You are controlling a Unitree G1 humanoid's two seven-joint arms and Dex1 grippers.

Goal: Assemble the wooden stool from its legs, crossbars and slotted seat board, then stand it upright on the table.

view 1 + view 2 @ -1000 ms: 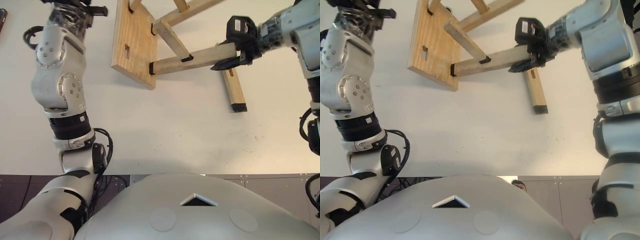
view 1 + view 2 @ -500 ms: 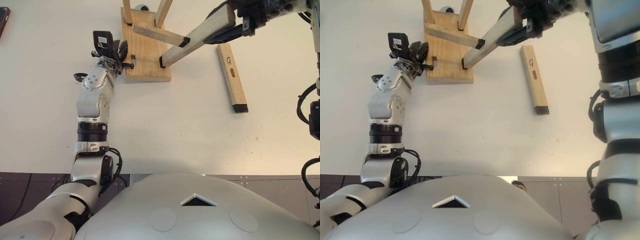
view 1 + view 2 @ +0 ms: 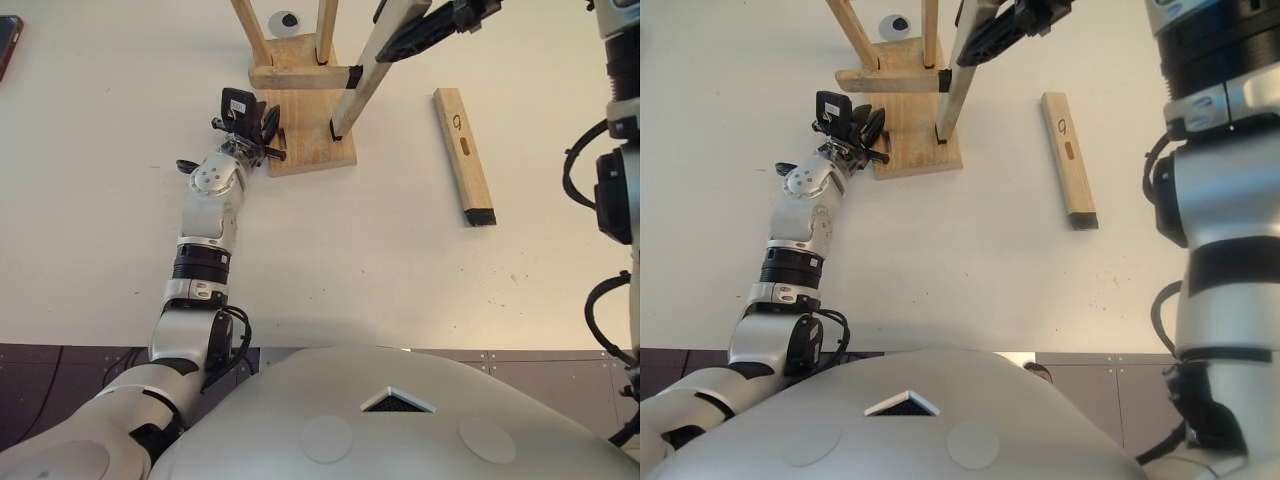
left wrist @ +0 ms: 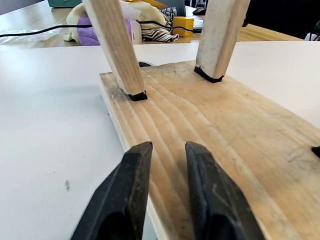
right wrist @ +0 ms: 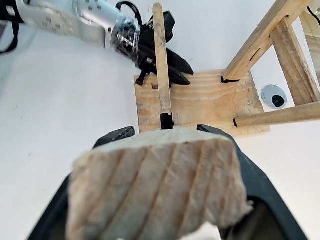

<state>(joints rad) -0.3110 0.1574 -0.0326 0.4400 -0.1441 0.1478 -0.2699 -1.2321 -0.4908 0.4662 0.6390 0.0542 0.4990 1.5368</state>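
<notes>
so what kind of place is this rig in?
Probably a lab or office workspace: white worktable with a half-built stool, cluttered desk behind holding a yellow box and cable.

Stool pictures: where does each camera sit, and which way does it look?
Left eye view: on the head, looking forward and down at the table; left arm and right arm show.
Right eye view: beside it, same scene.
Left wrist view: on the left wrist, looking low across the seat board; left pincer shows.
Right wrist view: on the right wrist, looking down the held leg; right pincer shows.
Shared: all show the seat board.
</notes>
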